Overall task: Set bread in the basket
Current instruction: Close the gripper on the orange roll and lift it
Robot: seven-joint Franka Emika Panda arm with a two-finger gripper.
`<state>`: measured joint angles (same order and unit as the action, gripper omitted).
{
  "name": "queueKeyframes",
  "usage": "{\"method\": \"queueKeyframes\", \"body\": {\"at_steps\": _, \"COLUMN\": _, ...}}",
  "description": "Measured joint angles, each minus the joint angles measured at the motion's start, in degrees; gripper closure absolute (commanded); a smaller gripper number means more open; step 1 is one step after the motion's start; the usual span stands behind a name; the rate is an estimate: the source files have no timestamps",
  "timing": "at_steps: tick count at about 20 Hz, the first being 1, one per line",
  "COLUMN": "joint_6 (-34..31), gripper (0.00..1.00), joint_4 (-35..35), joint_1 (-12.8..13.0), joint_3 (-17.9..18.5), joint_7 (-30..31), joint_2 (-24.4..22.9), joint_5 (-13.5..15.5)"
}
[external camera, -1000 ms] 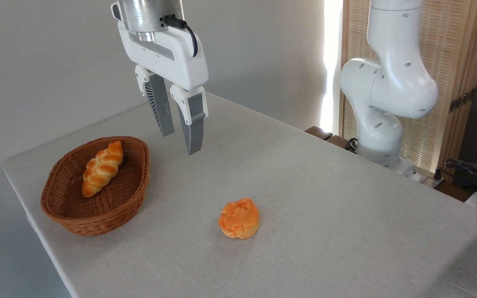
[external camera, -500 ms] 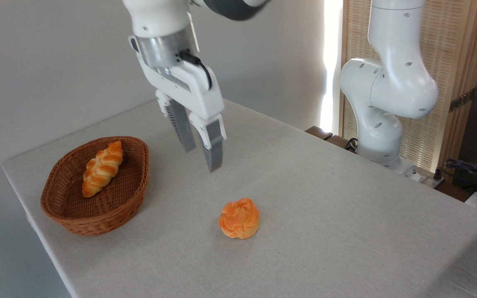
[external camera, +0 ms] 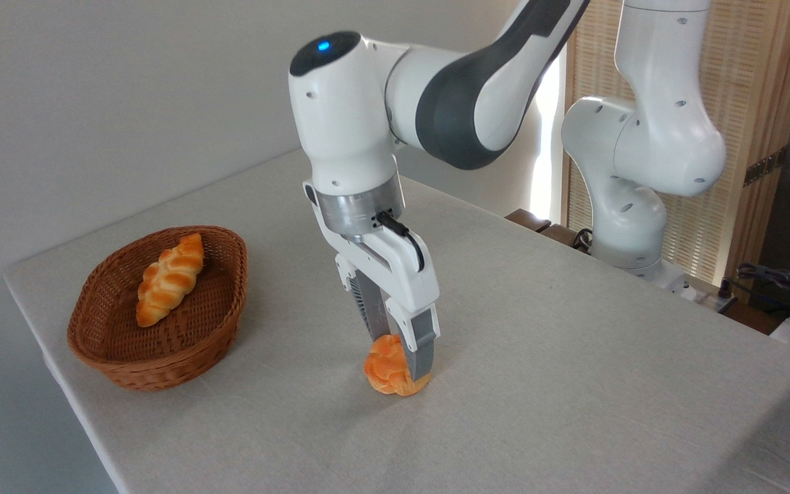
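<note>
end effector (external camera: 402,357) fingers straddle the bread (external camera: 389,374) on the table (external camera: 573,384), grip unclear.

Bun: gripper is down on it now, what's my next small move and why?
Probably close the gripper: its fingers straddle the bun, which sits on the table and does not look squeezed. Then lift toward the basket.

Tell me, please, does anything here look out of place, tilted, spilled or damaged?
Nothing stands out. The bun sits on the table with the gripper down around it; whether it is gripped is unclear. The basket stands level, holding a braided loaf. No spill or damage shows.
</note>
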<state>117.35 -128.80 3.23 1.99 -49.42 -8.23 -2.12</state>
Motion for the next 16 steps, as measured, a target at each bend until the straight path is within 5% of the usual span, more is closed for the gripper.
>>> {"method": "queueKeyframes", "body": {"at_steps": 1, "joint_6": 0.07, "gripper": 0.08, "joint_4": -0.43, "joint_1": 0.14, "joint_3": -0.05, "joint_7": 0.00, "joint_2": 0.13, "joint_5": 0.00}}
{"method": "queueKeyframes", "body": {"at_steps": 3, "joint_6": 0.26, "gripper": 0.45, "joint_4": -0.62, "joint_1": 0.37, "joint_3": -0.13, "joint_7": 0.00, "joint_2": 0.36, "joint_5": 0.00}}
{"method": "queueKeyframes", "body": {"at_steps": 5, "joint_6": 0.79, "gripper": 0.70, "joint_4": -0.63, "joint_1": 0.41, "joint_3": -0.14, "joint_7": 0.00, "joint_2": 0.57, "joint_5": -0.01}}
{"method": "queueKeyframes", "body": {"at_steps": 7, "joint_6": 0.90, "gripper": 0.85, "joint_4": -0.63, "joint_1": 0.40, "joint_3": -0.14, "joint_7": -0.93, "joint_2": 0.87, "joint_5": -0.08}}
{"method": "queueKeyframes", "body": {"at_steps": 16, "joint_6": 0.96, "gripper": 0.87, "joint_4": -0.63, "joint_1": 0.41, "joint_3": -0.14, "joint_7": -3.01, "joint_2": 1.82, "joint_5": -0.08}}
